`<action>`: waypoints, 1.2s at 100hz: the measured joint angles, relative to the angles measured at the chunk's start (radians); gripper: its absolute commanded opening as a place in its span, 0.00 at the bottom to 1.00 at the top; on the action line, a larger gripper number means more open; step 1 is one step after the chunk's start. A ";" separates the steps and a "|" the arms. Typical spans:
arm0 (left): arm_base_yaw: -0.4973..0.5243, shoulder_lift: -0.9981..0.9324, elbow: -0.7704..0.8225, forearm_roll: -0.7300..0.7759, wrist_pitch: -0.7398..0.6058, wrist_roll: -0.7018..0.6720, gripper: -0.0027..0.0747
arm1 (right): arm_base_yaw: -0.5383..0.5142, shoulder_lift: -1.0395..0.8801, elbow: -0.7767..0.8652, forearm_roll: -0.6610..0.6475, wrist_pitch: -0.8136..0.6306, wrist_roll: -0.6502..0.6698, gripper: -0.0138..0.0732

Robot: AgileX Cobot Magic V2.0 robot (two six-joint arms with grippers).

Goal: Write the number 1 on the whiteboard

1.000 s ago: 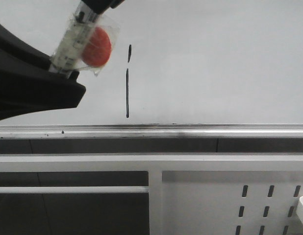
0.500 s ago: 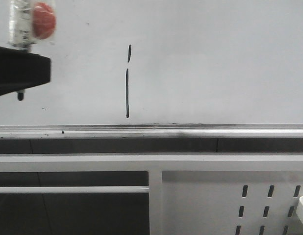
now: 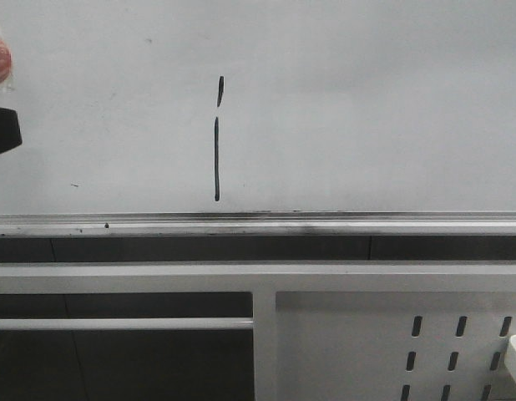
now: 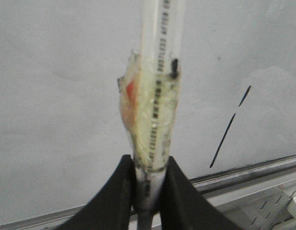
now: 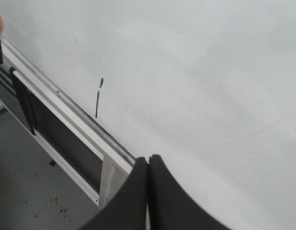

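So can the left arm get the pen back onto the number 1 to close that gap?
Probably yes: the left gripper holds the pen, and bare whiteboard lies between it and the number 1.

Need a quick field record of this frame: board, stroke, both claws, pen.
board: large white glossy whiteboard, silver tray rail along lower edge
stroke: thin dark vertical number 1, small gap near top
left claw: shut on white marker pen with red ball taped on
right claw: shut, holds nothing
pen tip: not touching the stroke
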 measured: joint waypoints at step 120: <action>0.000 0.370 -0.157 0.027 -0.189 -0.089 0.01 | 0.000 -0.074 0.077 -0.032 -0.033 0.085 0.09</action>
